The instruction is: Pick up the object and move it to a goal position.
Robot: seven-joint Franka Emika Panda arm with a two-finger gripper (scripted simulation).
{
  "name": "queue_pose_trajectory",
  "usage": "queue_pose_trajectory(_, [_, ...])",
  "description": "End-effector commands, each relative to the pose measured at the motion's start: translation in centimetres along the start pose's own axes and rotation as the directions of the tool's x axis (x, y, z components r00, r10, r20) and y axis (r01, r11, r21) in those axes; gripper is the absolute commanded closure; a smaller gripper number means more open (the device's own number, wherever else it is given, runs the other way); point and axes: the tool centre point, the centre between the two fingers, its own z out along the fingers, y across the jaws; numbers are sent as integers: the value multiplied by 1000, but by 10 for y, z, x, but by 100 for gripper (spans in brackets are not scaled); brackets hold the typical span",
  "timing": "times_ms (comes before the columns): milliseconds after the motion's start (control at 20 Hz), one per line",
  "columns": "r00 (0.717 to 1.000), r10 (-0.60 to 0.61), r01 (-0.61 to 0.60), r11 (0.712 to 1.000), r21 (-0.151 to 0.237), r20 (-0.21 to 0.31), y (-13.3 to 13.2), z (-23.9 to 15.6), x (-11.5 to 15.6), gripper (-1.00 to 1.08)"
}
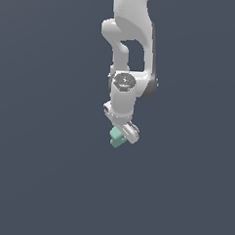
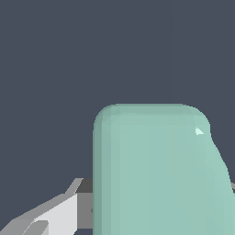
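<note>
The white, smooth-shelled robot arm [image 1: 127,51] reaches down the middle of the exterior view, and its pale grey gripper [image 1: 124,134] pinches the small mint-green matte blocky piece with rounded edges [image 1: 117,138], which sticks out toward the exterior view's left of the fingers. In the wrist view the piece [image 2: 156,174] looms close, one grey finger [image 2: 55,213] touching its side, against plain dark slate-grey.

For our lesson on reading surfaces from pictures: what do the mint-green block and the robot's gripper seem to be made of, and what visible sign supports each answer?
Mint-green block: looks like matte plastic or painted foam; even colour, soft rounded edges, only one tiny highlight near a corner. As a simulator render, the true material stays open.

Gripper: looks like smooth white and grey hard plastic or painted metal; flat faceted faces with gentle shading, no grain or sharp highlights.
</note>
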Motion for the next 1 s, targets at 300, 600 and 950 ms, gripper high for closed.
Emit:
queue_pose_trajectory(300, [1000, 0, 0, 1000, 0, -2, -27, -44, -11, 108])
queue_pose_trajectory(600, [1000, 1, -1, 1000, 0, -2, -57, -93, -23, 108])
queue_pose_trajectory(950, [1000, 1, -1, 1000, 0, -2, -97, -157, -39, 108])
